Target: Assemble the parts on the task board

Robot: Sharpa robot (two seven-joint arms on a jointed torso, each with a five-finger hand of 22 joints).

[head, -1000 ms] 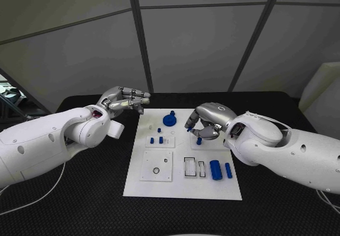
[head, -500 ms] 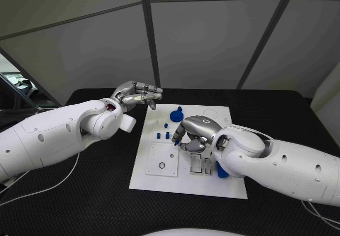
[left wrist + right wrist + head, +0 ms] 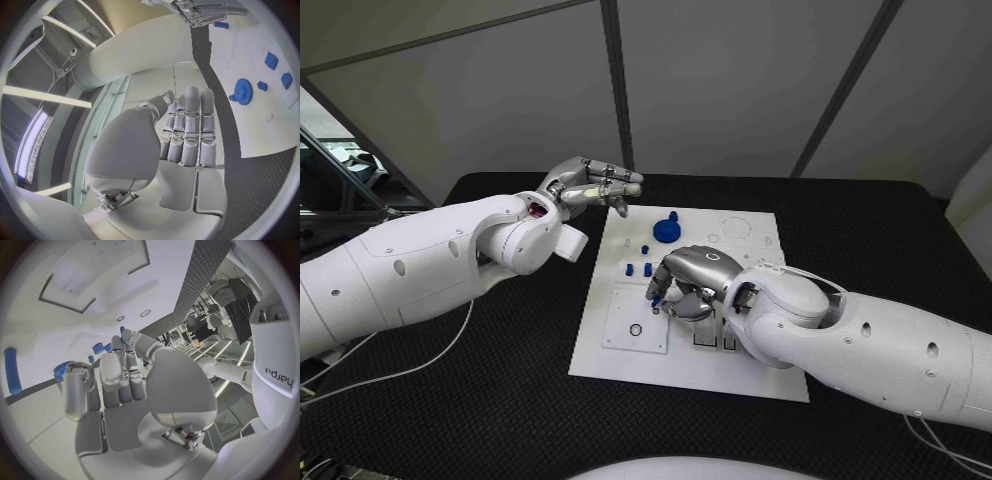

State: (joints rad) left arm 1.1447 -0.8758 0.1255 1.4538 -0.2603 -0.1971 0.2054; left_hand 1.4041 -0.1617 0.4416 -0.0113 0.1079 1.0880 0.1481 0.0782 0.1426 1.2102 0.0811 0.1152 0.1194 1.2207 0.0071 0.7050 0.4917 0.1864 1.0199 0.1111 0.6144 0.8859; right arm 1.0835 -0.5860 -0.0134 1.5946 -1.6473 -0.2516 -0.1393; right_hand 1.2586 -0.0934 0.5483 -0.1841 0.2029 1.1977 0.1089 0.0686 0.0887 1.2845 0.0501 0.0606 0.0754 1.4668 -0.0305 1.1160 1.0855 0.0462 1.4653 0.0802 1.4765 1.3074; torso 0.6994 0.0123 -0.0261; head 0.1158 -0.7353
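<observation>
Right hand [image 3: 687, 283] moved across task board [image 3: 747, 375], pinching small blue part [image 3: 655, 302]; left hand [image 3: 593, 186] curled, empty, beside gear [image 3: 666, 231].

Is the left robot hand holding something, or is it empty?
Empty: the left robot hand hovers beside the white task board, fingers curled on nothing.

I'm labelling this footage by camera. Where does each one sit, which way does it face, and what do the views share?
Head view: on the robot's head, looking down at the task board; both white arms show, with the left robot hand raised off the board's far left corner and the right robot hand over the board.
Left wrist view: behind the left robot hand, facing along its extended fingers towards the board.
Right wrist view: behind the right robot hand, facing the board.
Shared: head and left wrist views both show the blue gear.
</observation>
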